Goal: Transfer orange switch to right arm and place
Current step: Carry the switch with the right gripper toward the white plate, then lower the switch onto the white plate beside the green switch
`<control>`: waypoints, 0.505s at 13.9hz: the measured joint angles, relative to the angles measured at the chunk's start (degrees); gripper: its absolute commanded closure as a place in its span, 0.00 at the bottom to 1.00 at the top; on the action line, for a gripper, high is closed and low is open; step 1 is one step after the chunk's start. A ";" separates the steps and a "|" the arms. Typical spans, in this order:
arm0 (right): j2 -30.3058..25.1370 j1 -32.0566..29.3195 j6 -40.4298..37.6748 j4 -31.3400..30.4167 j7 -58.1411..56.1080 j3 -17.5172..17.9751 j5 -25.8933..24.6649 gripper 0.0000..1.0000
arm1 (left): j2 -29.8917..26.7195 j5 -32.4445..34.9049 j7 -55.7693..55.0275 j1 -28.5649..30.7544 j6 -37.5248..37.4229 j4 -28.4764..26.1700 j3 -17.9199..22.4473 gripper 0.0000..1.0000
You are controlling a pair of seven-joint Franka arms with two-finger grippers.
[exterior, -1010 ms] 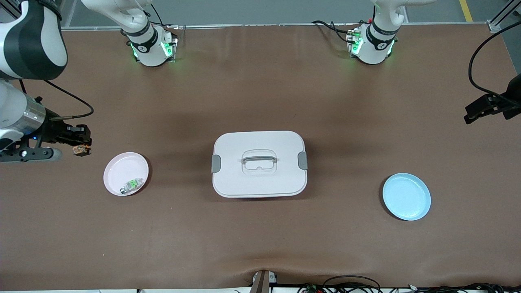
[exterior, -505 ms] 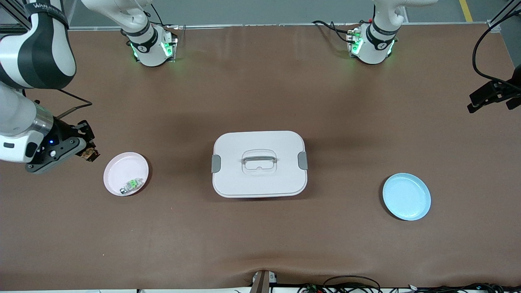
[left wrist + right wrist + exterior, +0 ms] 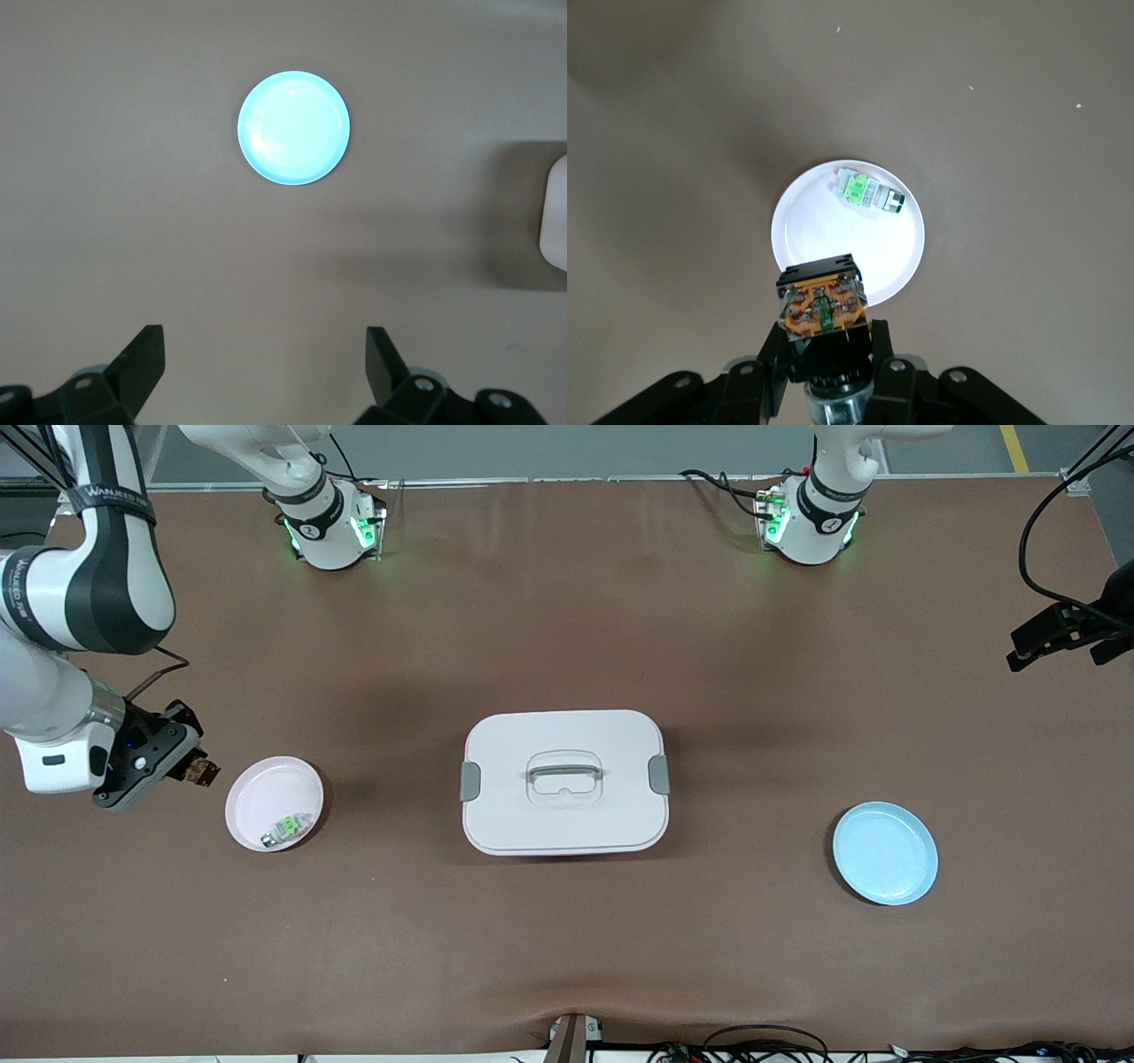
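Note:
The orange switch (image 3: 203, 772), a stubby black part with an orange face, is clamped between the fingers of my right gripper (image 3: 191, 766). That gripper hangs over the table just beside the rim of the pink plate (image 3: 270, 784), toward the right arm's end. In the right wrist view the switch (image 3: 824, 305) overlaps the plate's (image 3: 824, 235) edge, with my right gripper (image 3: 826, 345) shut on its black body. My left gripper (image 3: 1050, 640) hangs open and empty over the left arm's end of the table; its wrist view shows the left gripper (image 3: 266, 345) with nothing between the fingers.
A green-and-silver part (image 3: 285, 829) lies in the pink plate, and shows there (image 3: 868, 192) in the right wrist view. A white lidded box (image 3: 564, 781) stands mid-table. An empty blue plate (image 3: 886, 853) lies toward the left arm's end, seen below the left gripper (image 3: 294, 128).
My right arm has swung round and carried the orange switch a little closer to the pink plate. The left gripper has barely shifted and stays open.

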 measured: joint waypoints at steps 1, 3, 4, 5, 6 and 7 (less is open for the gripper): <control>0.01 -0.40 2.41 -1.54 -2.84 0.00 0.00 1.00 | -0.02 0.00 0.00 -0.07 -0.21 -0.06 -0.45 0.00; 0.03 -1.28 7.70 -5.00 -7.91 0.00 0.00 1.00 | -0.09 0.00 0.00 -0.13 -0.38 -0.10 -1.29 0.00; 0.03 -1.68 10.22 -6.66 -10.02 0.00 0.00 1.00 | -0.17 0.00 0.00 -0.14 -0.44 -0.15 -1.45 0.00; 0.03 -1.92 12.64 -8.26 -11.54 0.00 0.01 1.00 | -0.25 0.00 0.00 -0.13 -0.49 -0.25 -1.46 0.00; 0.03 -1.95 15.19 -9.88 -12.60 0.01 0.01 1.00 | -0.29 0.00 0.00 -0.13 -0.50 -0.28 -1.46 0.00; 0.04 -1.95 17.92 -11.52 -13.46 0.08 0.01 1.00 | -0.31 0.00 0.00 -0.15 -0.49 -0.25 -1.47 0.00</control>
